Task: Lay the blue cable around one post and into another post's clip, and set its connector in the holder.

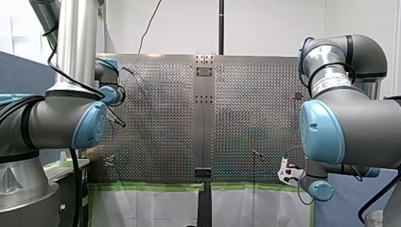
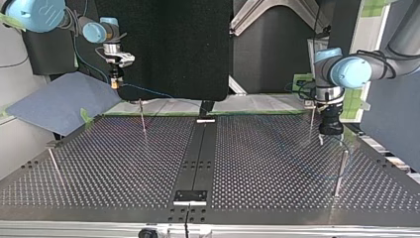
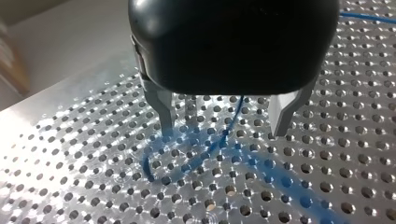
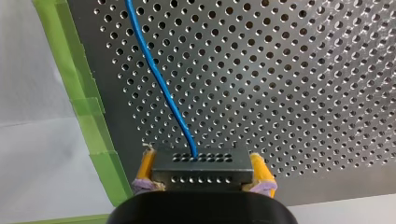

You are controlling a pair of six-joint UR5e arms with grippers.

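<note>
Early stage, we judge. Right hand point(image 4: 202, 179) pinches the connector point(image 4: 201, 163) between yellow pads, and the cable point(image 4: 161, 86) runs out of it across the counter point(image 2: 267, 163). In the top view that hand hangs at upper left, above the counter's far edge, with the cable going right from it past a post point(image 2: 142, 118). It's close to that post, but we can't tell if it touches. Left hand point(image 3: 224, 133) is low over the counter at the top view's right, fingers spread and gripping nothing. In the left wrist view a loose bend of cable lies on the holes under and between them. Another post point(image 2: 340, 171) stands nearer the camera at right, apart from the cable as far as we can see. Nothing looks done: no wrap round a post, no clip entered, connector not set down. We can't pick out the holder for sure. Left to do: the wrap, the clip, then seating the connector.
</note>
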